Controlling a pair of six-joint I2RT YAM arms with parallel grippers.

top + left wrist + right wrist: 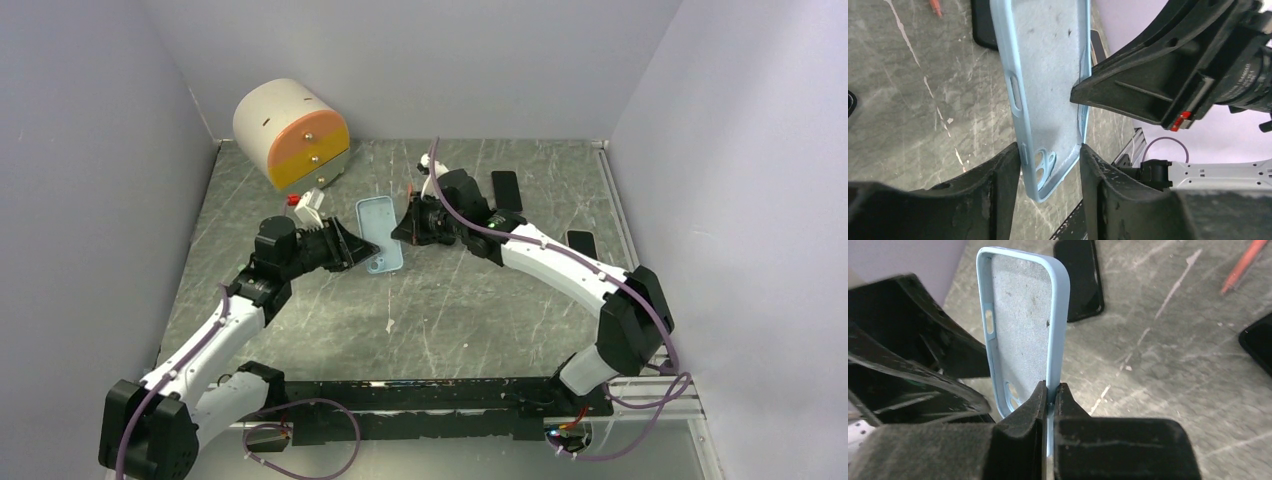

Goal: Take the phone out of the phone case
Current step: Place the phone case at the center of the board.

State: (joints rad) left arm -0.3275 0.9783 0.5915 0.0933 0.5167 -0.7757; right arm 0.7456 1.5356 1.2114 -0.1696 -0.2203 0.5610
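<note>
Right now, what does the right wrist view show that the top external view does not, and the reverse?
Only the right wrist view shows the right gripper pinching one side wall of the phone case, and the case's grey lining with no phone in it. Only the top external view shows the round drum with an orange face at the back left. Both show the light blue case held by the right gripper alone, the left gripper open around it, over the marbled table.

Only the right tool grips the blue case.
</note>
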